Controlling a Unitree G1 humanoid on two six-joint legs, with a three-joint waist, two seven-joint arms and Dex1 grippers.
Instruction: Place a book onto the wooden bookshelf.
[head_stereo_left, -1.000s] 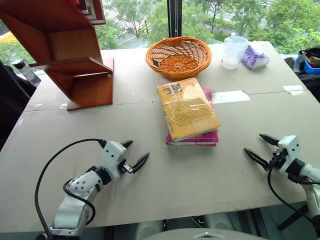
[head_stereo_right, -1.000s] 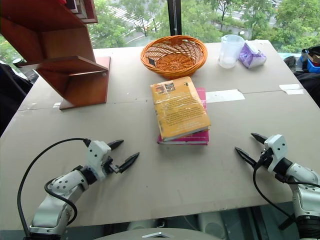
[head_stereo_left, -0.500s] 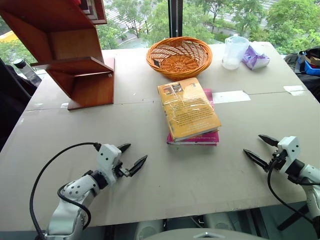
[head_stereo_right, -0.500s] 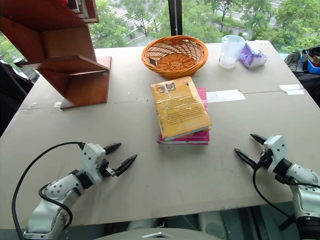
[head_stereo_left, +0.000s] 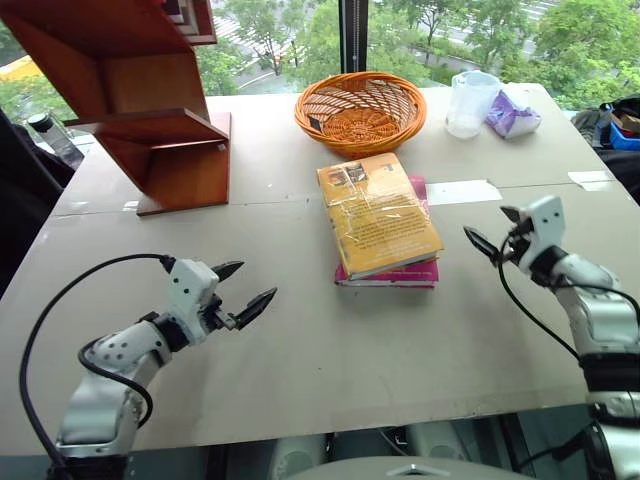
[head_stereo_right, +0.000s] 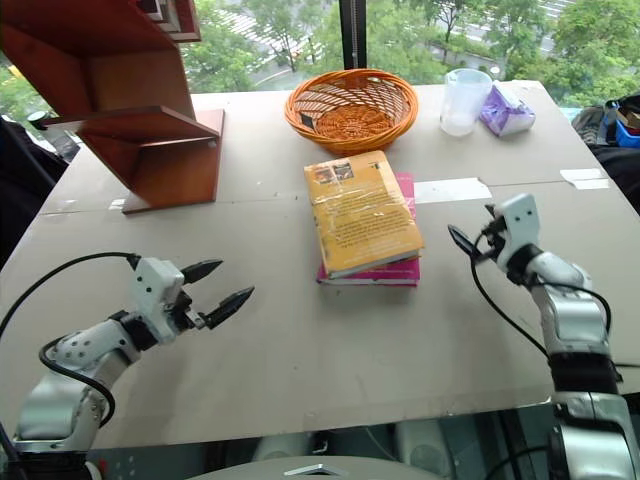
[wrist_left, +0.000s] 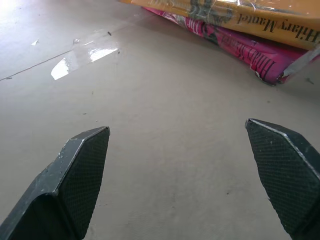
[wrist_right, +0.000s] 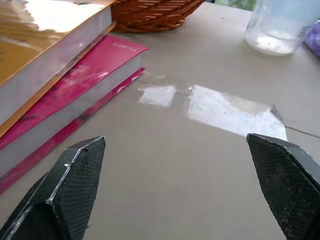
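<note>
The book (head_stereo_left: 378, 212), thick and yellow-orange in glossy wrap, lies flat on a thinner pink book (head_stereo_left: 421, 273) at the table's middle. The wooden bookshelf (head_stereo_left: 150, 110) stands at the far left, its flat tiers bare where visible. My left gripper (head_stereo_left: 250, 282) hovers open over the near-left table, pointing toward the books and well short of them. My right gripper (head_stereo_left: 486, 222) is open just right of the stack, apart from it. In the right wrist view the book (wrist_right: 45, 35) and the pink one show past its fingers (wrist_right: 75, 175). The left wrist view shows both spines (wrist_left: 260, 27).
An orange wicker basket (head_stereo_left: 360, 110) sits behind the books. A clear plastic cup (head_stereo_left: 470, 102) and a purple packet (head_stereo_left: 512, 112) stand at the far right. A shiny tape patch (head_stereo_left: 460, 192) lies right of the books. Bare table lies between bookshelf and stack.
My right gripper has moved forward, up and leftward, now close beside the book stack. My left gripper has risen a little and drifted left. Books have not moved.
</note>
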